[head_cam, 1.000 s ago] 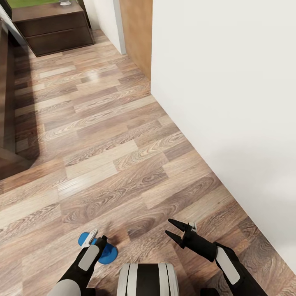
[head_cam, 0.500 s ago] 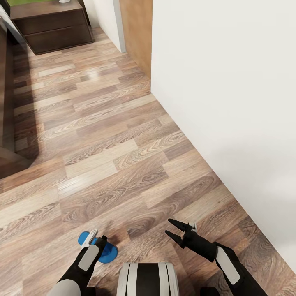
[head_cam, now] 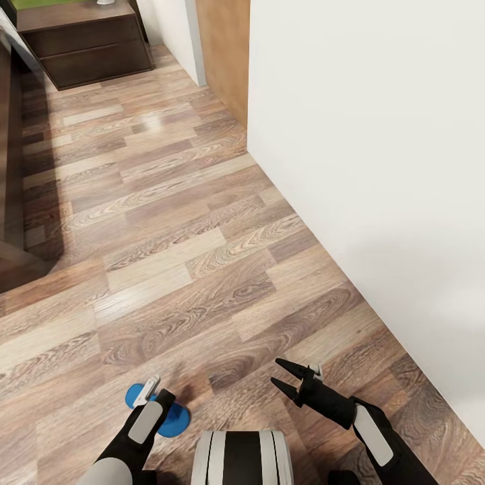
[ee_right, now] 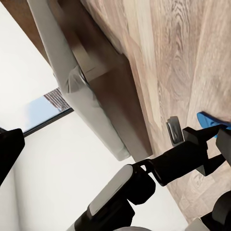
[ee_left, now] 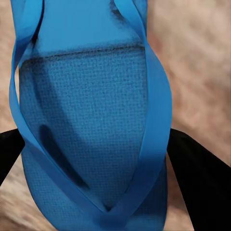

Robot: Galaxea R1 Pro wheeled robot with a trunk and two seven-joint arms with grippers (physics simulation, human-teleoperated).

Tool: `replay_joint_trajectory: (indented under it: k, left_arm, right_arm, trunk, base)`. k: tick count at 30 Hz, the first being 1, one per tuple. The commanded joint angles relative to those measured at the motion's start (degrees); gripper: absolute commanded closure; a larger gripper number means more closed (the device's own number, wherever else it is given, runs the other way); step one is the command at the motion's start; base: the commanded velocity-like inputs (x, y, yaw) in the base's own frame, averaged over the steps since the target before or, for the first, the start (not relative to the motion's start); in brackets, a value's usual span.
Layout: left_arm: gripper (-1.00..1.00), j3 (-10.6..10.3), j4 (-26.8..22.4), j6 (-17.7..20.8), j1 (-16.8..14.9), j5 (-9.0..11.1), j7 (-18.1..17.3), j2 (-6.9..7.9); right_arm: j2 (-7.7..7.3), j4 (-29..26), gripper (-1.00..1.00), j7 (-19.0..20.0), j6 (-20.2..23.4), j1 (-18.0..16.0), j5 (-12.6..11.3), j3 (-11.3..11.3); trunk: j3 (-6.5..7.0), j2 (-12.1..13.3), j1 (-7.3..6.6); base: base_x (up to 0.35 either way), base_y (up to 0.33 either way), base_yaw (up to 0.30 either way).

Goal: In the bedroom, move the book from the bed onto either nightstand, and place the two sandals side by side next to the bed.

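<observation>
My left gripper [head_cam: 160, 399] is low over the floor in the head view, shut on a bright blue sandal [head_cam: 172, 419] that sticks out on both sides of it. In the left wrist view that sandal [ee_left: 91, 120] lies sole-up-close with its thong straps, pinched between the black fingers [ee_left: 204, 180]. My right gripper [head_cam: 275, 372] hangs open and holds nothing. The right wrist view catches the bed [ee_right: 77, 91], with pale mattress and dark frame, and the sandal [ee_right: 210, 119] beside my left arm. The bed's dark frame [head_cam: 9, 202] runs along the left. The book is out of view.
A white wall [head_cam: 377, 168] runs close along my right side, with a wooden panel [head_cam: 225, 54] at its far corner. A dark brown two-drawer nightstand [head_cam: 84, 44] stands at the far left end. Wood-plank floor [head_cam: 168, 236] stretches ahead between bed and wall.
The view crept slightly forward a second ago. Since half a second ago the sandal in my left gripper has dipped a little lower and closer to me. The right arm is unchanged.
</observation>
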Motion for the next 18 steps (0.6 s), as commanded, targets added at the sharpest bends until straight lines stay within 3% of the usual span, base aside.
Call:
replay_joint_trajectory:
  k: [1, 8, 18]
  left_arm:
    - [1.00, 0.29, -0.15, 0.35, 0.00, 0.17, 0.18, -0.06]
    - [1.00, 0.24, -0.22, 0.28, 0.00, 0.17, 0.16, -0.09]
    - [1.00, 0.30, -0.24, 0.28, 0.00, 0.12, 0.22, -0.06]
  right_arm:
    - [-0.01, 0.01, -1.00, 0.07, 0.26, -0.02, -0.10, -0.03]
    - [-0.01, 0.01, -1.00, 0.08, 0.28, -0.02, -0.10, -0.01]
    - [-0.01, 0.01, -1.00, 0.09, 0.28, -0.02, -0.10, -0.02]
  trunk:
    - [-0.03, -0.01, -0.01]
    - [-0.03, -0.01, -0.01]
    - [2.18, 0.12, -0.27]
  base:
    - [0.000, 0.000, 0.000]
    - [0.000, 0.000, 0.000]
    - [0.000, 0.000, 0.000]
